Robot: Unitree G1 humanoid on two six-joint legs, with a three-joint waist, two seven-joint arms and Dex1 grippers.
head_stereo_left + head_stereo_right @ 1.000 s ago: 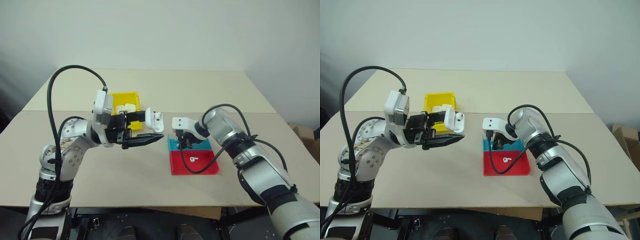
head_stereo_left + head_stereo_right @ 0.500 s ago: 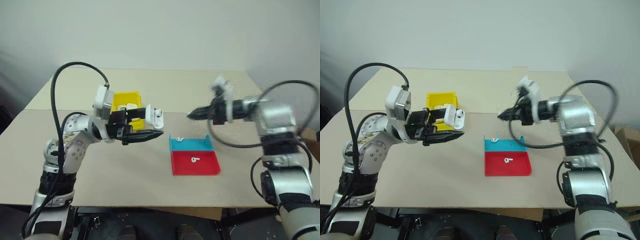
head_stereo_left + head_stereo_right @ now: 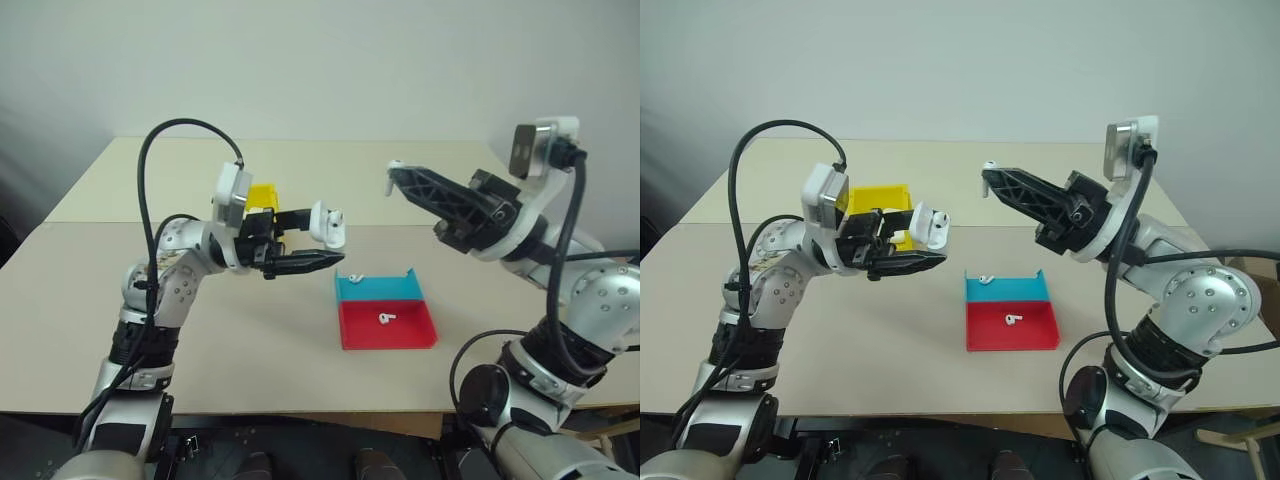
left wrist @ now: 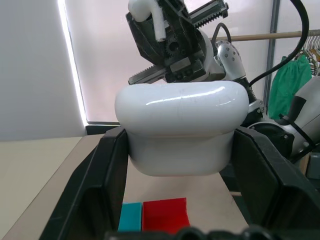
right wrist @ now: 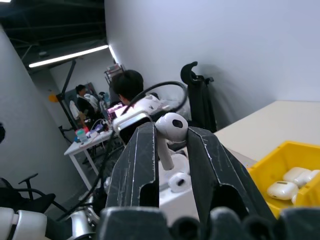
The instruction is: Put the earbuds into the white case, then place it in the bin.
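Note:
My left gripper [image 3: 328, 240] is shut on the white case [image 3: 327, 224] and holds it in the air left of the tray. The case [image 4: 182, 127] sits squarely between the two black fingers. My right gripper [image 3: 392, 180] is raised high over the table, pointing left toward the case, and is shut on one of the earbuds [image 5: 170, 129] at its fingertips. Two more earbuds lie in the tray, one [image 3: 358, 278] on the teal half and one [image 3: 384, 319] on the red half. The yellow bin [image 3: 263, 194] stands behind my left hand, with several white cases [image 5: 282, 189] in it.
The red-and-teal tray [image 3: 400, 330] lies on the beige table [image 3: 250, 330] right of centre. My left arm's black cable loops above its forearm. In the right wrist view, people sit at desks far behind the table.
My right arm has lifted off the tray with an earbud, swung up and turned to point left at the case. My left gripper has shifted slightly toward the middle with the case.

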